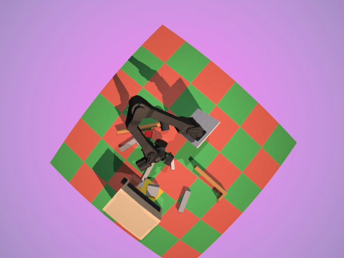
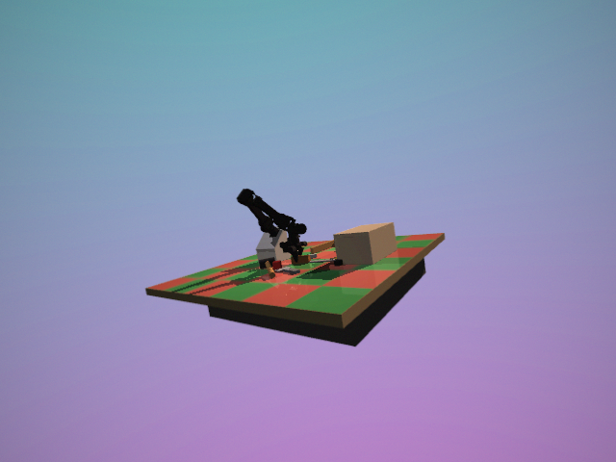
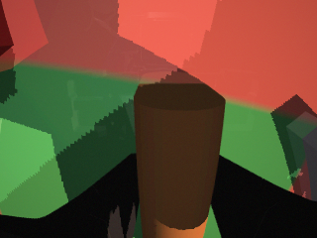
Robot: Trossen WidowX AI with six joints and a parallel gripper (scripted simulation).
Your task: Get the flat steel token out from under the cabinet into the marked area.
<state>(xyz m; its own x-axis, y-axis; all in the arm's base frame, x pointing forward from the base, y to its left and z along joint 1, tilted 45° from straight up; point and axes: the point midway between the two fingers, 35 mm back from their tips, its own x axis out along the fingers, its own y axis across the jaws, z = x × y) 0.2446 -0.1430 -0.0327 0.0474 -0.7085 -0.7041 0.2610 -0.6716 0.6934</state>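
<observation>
The cabinet (image 1: 131, 213) (image 2: 353, 248) is a tan box with dark vent slots along its front. The yellow marked area (image 1: 144, 189) lies in front, with a light grey block (image 1: 152, 191) on it. My gripper (image 2: 295, 258) (image 3: 172, 162) is shut on a brown-orange cylindrical piece (image 3: 178, 149) (image 2: 301, 259), low above the table, away from the cabinet. In the top view my wrist hides this piece. A pale rod (image 1: 147, 172) runs from below my wrist toward a grey shape (image 1: 141, 183) at the yellow area's corner. I cannot tell whether these join the held piece or which is the token.
A wooden stick (image 1: 151, 126) and red block (image 1: 148, 134) lie behind my wrist. An L-shaped wooden stick (image 1: 209, 180) lies to the right. Pale bars (image 1: 184, 201) (image 1: 126, 145) lie around. A small black block (image 1: 124, 180) (image 2: 338, 262) stands by the cabinet's corner.
</observation>
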